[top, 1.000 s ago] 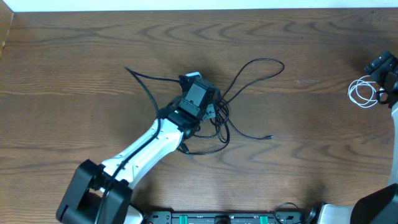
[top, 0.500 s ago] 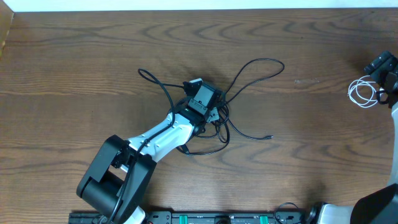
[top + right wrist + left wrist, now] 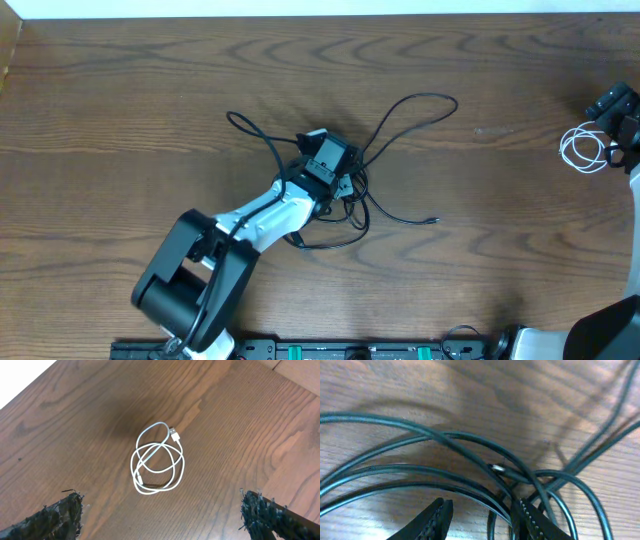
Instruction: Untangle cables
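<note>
Several thin black cables [image 3: 372, 205] lie tangled at the table's middle, one loop [image 3: 420, 100] reaching back right and one end [image 3: 240, 122] pointing to the right. My left gripper [image 3: 336, 170] is low over the knot. In the left wrist view its fingers [image 3: 482, 506] stand apart on the wood, with black strands [image 3: 470, 440] crossing between them and against the right finger; nothing is clamped. The short white cable [image 3: 157, 460] lies coiled at the far right [image 3: 583, 150]. My right gripper [image 3: 160, 499] hovers wide open above it, beside it in the overhead view [image 3: 618, 120].
The table's back edge [image 3: 320, 16] meets a white wall. The arms' base rail [image 3: 360, 350] runs along the front edge. The left arm's white link [image 3: 255, 220] lies across the front left of the table.
The left arm has folded in, its gripper moving down onto the knot. The left arm's own cable has bent into a loop. The right arm has not moved.
</note>
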Action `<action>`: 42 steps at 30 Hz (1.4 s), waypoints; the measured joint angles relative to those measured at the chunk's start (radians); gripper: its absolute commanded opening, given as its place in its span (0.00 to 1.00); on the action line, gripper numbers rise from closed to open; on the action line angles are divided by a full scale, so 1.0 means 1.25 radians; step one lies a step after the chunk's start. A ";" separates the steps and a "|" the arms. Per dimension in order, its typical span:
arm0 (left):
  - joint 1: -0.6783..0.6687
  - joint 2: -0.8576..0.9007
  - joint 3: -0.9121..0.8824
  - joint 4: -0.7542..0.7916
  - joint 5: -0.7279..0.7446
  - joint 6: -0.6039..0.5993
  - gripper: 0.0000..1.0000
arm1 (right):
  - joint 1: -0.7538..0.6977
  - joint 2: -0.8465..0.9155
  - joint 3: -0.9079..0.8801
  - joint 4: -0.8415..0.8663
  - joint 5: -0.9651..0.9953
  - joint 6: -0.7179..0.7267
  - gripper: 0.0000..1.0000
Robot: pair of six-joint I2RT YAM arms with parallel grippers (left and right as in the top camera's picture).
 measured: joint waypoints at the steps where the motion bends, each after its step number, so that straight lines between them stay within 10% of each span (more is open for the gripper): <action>1: 0.000 0.008 0.000 0.002 0.002 -0.004 0.27 | 0.000 0.000 0.000 0.000 0.000 0.000 0.99; 4: -0.002 0.019 0.002 0.009 0.004 -0.006 0.08 | 0.000 0.000 0.000 0.000 0.000 0.000 0.99; 15: -0.004 -0.023 0.003 -0.024 0.005 0.042 0.07 | 0.000 0.000 0.000 0.000 0.000 0.000 0.99; 21: -0.004 -0.132 0.003 -0.049 0.005 0.063 0.39 | 0.000 0.000 0.000 -0.001 0.000 0.000 0.99; 42: -0.078 -0.179 0.002 -0.148 0.119 0.304 0.46 | 0.000 0.000 0.000 -0.001 0.000 0.000 0.99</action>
